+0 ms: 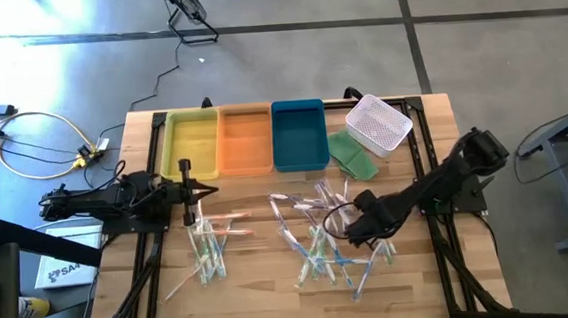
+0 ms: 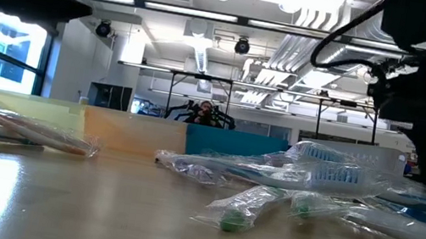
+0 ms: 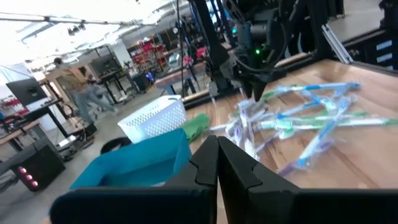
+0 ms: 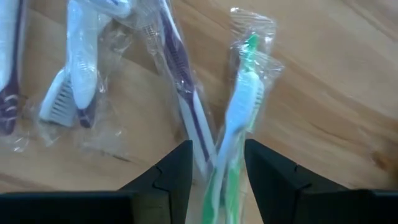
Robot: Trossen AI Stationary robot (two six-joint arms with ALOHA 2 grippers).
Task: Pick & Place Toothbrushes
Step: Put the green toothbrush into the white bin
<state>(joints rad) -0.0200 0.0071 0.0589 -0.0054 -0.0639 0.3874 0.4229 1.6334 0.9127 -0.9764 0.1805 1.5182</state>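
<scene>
Right end effector (image 4: 216, 163) spread astride my green-and-white wrapped toothbrush (image 4: 239, 118); a purple-striped one (image 4: 186, 99) crowds alongside, possibly touching, on the wooden bench (image 4: 336, 81).

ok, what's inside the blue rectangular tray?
Nothing shows inside the blue rectangular tray from above; its floor looks bare. Wrapped toothbrushes lie on the wooden table.

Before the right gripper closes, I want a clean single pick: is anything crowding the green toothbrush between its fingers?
Yes. The right gripper stands open around the green toothbrush, but a purple-striped toothbrush crosses against it at the gap, so both may get pinched.
</scene>
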